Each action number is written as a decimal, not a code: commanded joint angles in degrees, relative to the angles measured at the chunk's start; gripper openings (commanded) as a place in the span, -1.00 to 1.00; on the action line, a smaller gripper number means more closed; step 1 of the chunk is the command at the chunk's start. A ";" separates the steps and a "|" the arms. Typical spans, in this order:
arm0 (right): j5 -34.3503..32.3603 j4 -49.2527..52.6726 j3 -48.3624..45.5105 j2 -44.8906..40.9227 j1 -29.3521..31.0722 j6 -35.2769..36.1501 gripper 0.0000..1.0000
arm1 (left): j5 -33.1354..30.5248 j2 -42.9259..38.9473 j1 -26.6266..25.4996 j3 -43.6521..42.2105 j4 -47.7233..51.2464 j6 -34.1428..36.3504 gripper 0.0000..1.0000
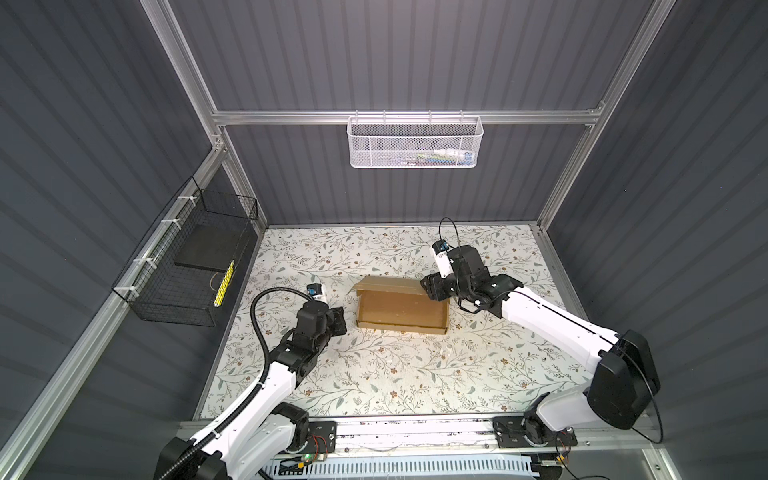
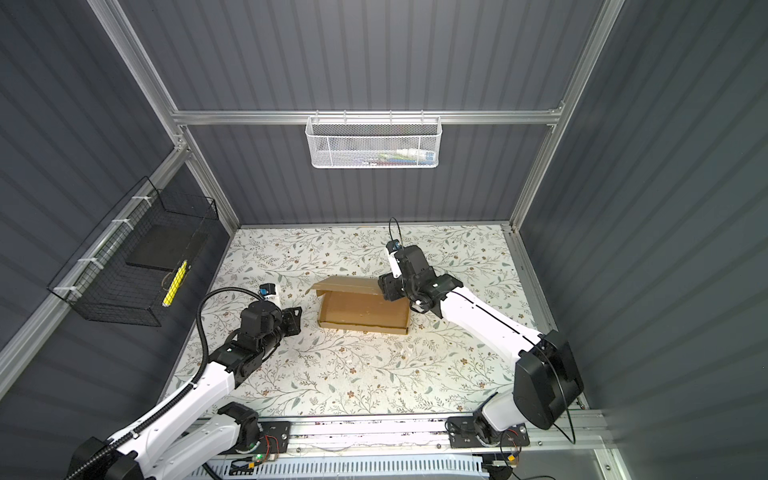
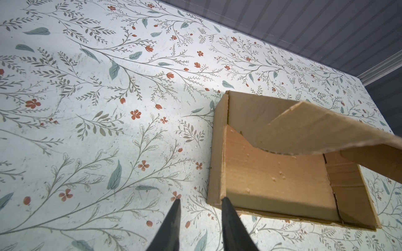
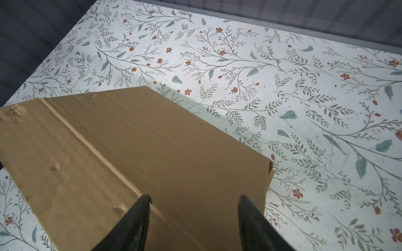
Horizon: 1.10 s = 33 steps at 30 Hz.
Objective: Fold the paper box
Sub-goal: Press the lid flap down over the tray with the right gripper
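1. The paper box (image 1: 402, 311) sits about mid-surface, between the two grippers. The floral surface (image 1: 374, 374) is bare around it.
2. Box state: the tray is formed, with its side walls upright and the brown floor visible inside (image 3: 272, 173). The lid (image 1: 390, 285) hinges on the far edge, is half raised and leans over the tray.
3. The left gripper (image 1: 343, 321) is low on the box's left side and points at its left wall. Both top views show a small gap between them.
4. In the left wrist view the left gripper (image 3: 201, 200) has its jaws partly apart with nothing between them. One fingertip (image 3: 225, 202) lines up with the tray's near corner, and I can't tell if it touches.
5. The right gripper (image 1: 430, 286) is at the right end of the lid.
6. In the right wrist view the right gripper (image 4: 195, 196) has its jaws spread wide over the lid's outer face (image 4: 152, 152). It isn't clamping the sheet, and I can't tell if the tips touch it.
7. On the left wall, a black wire basket (image 1: 187, 266) holds a black slab (image 1: 208, 245).
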<state>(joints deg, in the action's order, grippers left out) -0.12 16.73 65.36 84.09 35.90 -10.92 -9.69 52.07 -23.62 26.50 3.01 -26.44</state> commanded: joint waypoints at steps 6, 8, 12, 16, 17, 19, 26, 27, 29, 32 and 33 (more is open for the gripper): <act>0.30 -0.51 -2.55 -0.24 0.35 -1.60 0.30 | -1.31 -1.80 -0.28 2.27 1.77 -0.59 -0.33; 0.27 -0.72 -3.16 -0.42 0.31 -1.95 0.30 | -1.44 -1.95 -0.29 2.48 2.00 -0.62 -0.32; 0.33 -1.41 -4.42 -0.64 0.31 -2.77 0.30 | -1.56 -2.02 -0.22 2.66 2.18 -0.42 -0.31; 0.51 -1.68 -5.23 -0.69 0.40 -3.14 0.30 | -1.39 -2.05 -0.21 2.77 2.33 -0.37 -0.31; 0.59 -1.76 -5.46 -0.64 0.44 -3.23 0.30 | -1.38 -2.11 -0.25 2.85 2.36 -0.41 -0.31; 0.42 -1.96 -5.88 -0.53 0.40 -3.41 0.30 | -1.38 -2.15 -0.22 3.01 2.43 -0.30 -0.30; 0.96 -3.01 -7.13 0.52 0.51 -4.28 0.30 | -1.25 -2.11 -0.20 3.64 2.95 -0.03 -0.29; 1.02 -3.10 -7.20 0.71 0.49 -4.37 0.30 | -1.17 -2.12 -0.21 3.81 2.88 -0.02 -0.28; 0.95 -3.11 -7.35 1.05 0.66 -4.46 0.30 | -0.96 -1.97 -0.22 3.86 2.80 -0.11 -0.28; 0.91 -3.20 -7.66 1.50 0.84 -4.60 0.30 | -0.70 -1.80 -0.25 3.97 2.62 -0.21 -0.28; 0.92 -3.19 -7.79 1.66 0.94 -4.64 0.29 | -0.68 -1.71 -0.20 3.99 2.53 -0.21 -0.28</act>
<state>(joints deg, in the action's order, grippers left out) 0.32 14.04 58.50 84.75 36.36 -15.03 -10.50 50.72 -23.62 28.36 5.17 -26.63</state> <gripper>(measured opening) 0.648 0.361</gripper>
